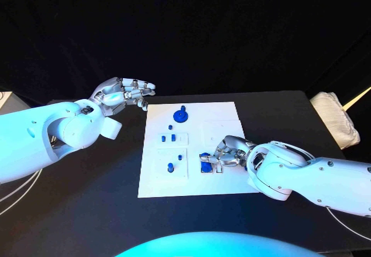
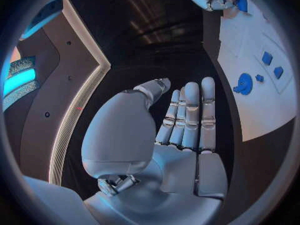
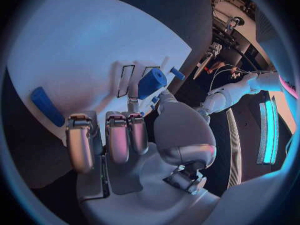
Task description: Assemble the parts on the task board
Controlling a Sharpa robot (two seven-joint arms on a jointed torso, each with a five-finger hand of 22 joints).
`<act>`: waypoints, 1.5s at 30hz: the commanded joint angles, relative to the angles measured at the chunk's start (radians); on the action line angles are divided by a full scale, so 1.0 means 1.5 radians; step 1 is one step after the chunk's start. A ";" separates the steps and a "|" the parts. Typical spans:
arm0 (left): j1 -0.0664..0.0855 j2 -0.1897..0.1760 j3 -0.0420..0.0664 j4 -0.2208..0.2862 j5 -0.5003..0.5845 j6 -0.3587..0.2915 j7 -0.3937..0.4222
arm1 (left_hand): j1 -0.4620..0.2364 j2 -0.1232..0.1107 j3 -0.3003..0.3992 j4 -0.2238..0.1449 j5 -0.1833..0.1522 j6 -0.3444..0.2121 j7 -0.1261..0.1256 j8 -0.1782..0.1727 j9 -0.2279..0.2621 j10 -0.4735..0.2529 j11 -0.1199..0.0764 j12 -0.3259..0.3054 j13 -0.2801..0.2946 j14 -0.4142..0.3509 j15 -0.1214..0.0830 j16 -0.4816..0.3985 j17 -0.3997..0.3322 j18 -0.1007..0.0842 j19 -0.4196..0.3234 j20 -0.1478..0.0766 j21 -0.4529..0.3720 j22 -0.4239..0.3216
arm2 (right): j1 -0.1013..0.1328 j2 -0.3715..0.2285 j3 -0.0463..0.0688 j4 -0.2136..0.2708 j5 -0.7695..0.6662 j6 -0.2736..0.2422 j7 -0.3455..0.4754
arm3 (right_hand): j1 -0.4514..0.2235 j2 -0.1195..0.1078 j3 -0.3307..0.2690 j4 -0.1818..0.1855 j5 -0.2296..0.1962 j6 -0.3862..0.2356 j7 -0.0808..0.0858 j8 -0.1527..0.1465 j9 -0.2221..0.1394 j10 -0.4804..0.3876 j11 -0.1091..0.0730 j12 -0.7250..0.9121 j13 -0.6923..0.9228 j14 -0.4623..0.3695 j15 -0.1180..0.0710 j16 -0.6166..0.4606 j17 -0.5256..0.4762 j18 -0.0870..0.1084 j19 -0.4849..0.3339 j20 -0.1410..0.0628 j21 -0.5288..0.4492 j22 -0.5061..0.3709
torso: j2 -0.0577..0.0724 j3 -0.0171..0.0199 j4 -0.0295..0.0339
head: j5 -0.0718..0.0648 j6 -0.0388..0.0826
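Assembly part done: right hand [image 1: 227, 152] pinches a blue part [image 3: 152, 82] over the board [image 1: 224, 113]; left hand [image 1: 124, 93] empty, fingers apart; loose parts remain.

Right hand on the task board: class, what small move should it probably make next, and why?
Probably a short opening of the right hand, to let go of the blue part it appears to pinch at the task board. The left hand hangs open beside the board, holding nothing. Which seat it fits cannot be told.
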 commanded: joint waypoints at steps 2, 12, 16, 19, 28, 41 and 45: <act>0.000 0.000 0.000 0.001 0.004 0.008 0.003 | 0.001 0.008 0.000 0.004 0.003 0.004 -0.001 0.000 0.000 0.000 -0.003 0.004 -0.001 -0.004 0.001 -0.003 -0.001 0.010 0.006 0.001 -0.004 -0.001 | -0.001 0.001 0.000 0.001 -0.004 0.006 0.002 | -0.017 0.001 -0.016 0.001 -0.019 -0.006 0.001 0.007 0.000 0.066 -0.002 -0.003 0.171 0.071 -0.003 0.002 0.176 -0.002 0.066 -0.001 -0.003 0.172 | -0.001 0.0007 0.0000 | 0.000 -0.001; 0.000 0.001 0.000 0.000 0.004 0.008 0.004 | 0.002 0.009 0.001 0.004 0.004 0.004 -0.001 0.000 0.000 0.000 -0.003 0.005 -0.001 -0.004 0.001 -0.003 -0.001 0.010 0.006 0.000 -0.005 -0.001 | -0.001 -0.008 0.000 0.010 -0.001 -0.006 0.018 | -0.017 0.001 -0.019 -0.001 -0.021 -0.009 0.001 0.008 0.000 0.065 -0.002 -0.006 0.170 0.071 -0.003 0.002 0.176 -0.002 0.065 -0.001 -0.004 0.172 | -0.001 0.0009 -0.0008 | 0.000 0.000; 0.000 0.001 0.000 -0.001 0.004 0.008 0.004 | 0.002 0.009 0.001 0.004 0.004 0.004 -0.001 0.000 0.000 0.000 -0.003 0.005 -0.001 -0.004 0.001 -0.003 -0.001 0.010 0.006 0.000 -0.005 -0.001 | -0.002 -0.020 0.000 0.022 0.011 -0.012 0.047 | 0.051 0.002 -0.019 -0.004 0.001 -0.013 0.001 0.013 -0.001 0.065 -0.002 -0.005 0.171 0.071 -0.003 0.002 0.176 -0.002 0.066 -0.001 -0.003 0.172 | -0.001 0.0012 -0.0006 | -0.001 0.001; 0.000 0.001 0.000 -0.001 0.004 0.008 0.003 | 0.003 0.010 0.002 0.004 0.004 0.004 -0.001 0.001 0.000 0.000 -0.003 0.005 -0.001 -0.004 0.001 -0.003 -0.001 0.010 0.006 0.000 -0.005 -0.001 | -0.002 -0.031 0.000 0.033 0.022 -0.016 0.058 | 0.079 0.001 -0.021 -0.004 0.005 -0.012 0.000 0.017 -0.001 0.063 -0.003 -0.010 0.167 0.071 -0.003 0.002 0.176 -0.001 0.064 -0.001 -0.011 0.170 | -0.001 0.0014 -0.0008 | 0.000 0.001; 0.000 0.001 0.000 -0.001 0.004 0.009 0.003 | 0.004 0.011 0.002 0.004 0.004 0.004 -0.001 0.001 0.000 0.000 -0.003 0.005 -0.001 -0.004 0.000 -0.003 -0.001 0.010 0.006 0.000 -0.005 -0.001 | -0.002 -0.062 0.000 0.056 0.053 -0.013 0.098 | 0.142 -0.012 -0.035 -0.006 0.005 -0.006 -0.006 0.040 0.011 0.062 -0.008 -0.012 0.166 0.071 -0.008 0.002 0.176 0.000 0.063 -0.005 -0.015 0.169 | -0.001 0.0006 0.0001 | 0.000 0.001; 0.000 0.001 0.000 -0.002 0.004 0.009 0.002 | 0.005 0.012 0.003 0.004 0.004 0.004 -0.001 0.001 0.000 0.000 -0.003 0.005 -0.001 -0.004 0.000 -0.003 -0.001 0.010 0.007 0.000 -0.005 -0.001 | -0.002 -0.063 0.000 0.047 0.053 0.003 0.091 | 0.239 -0.010 -0.001 -0.008 -0.030 -0.012 -0.014 0.061 0.030 0.064 -0.015 -0.009 0.169 0.071 -0.014 0.002 0.176 0.000 0.064 -0.010 -0.012 0.170 | 0.000 -0.0001 0.0007 | 0.000 0.001; 0.000 0.001 0.000 -0.002 0.004 0.009 0.002 | 0.005 0.012 0.003 0.004 0.004 0.004 -0.001 0.001 0.000 0.000 -0.003 0.005 -0.001 -0.004 0.000 -0.003 -0.001 0.010 0.007 0.000 -0.005 -0.001 | -0.003 -0.055 0.000 0.041 0.045 0.001 0.082 | 0.274 -0.005 0.023 -0.010 -0.049 -0.014 -0.018 0.063 0.032 0.064 -0.019 -0.008 0.169 0.071 -0.017 0.002 0.176 0.000 0.064 -0.013 -0.012 0.170 | 0.000 0.0000 0.0008 | 0.001 0.000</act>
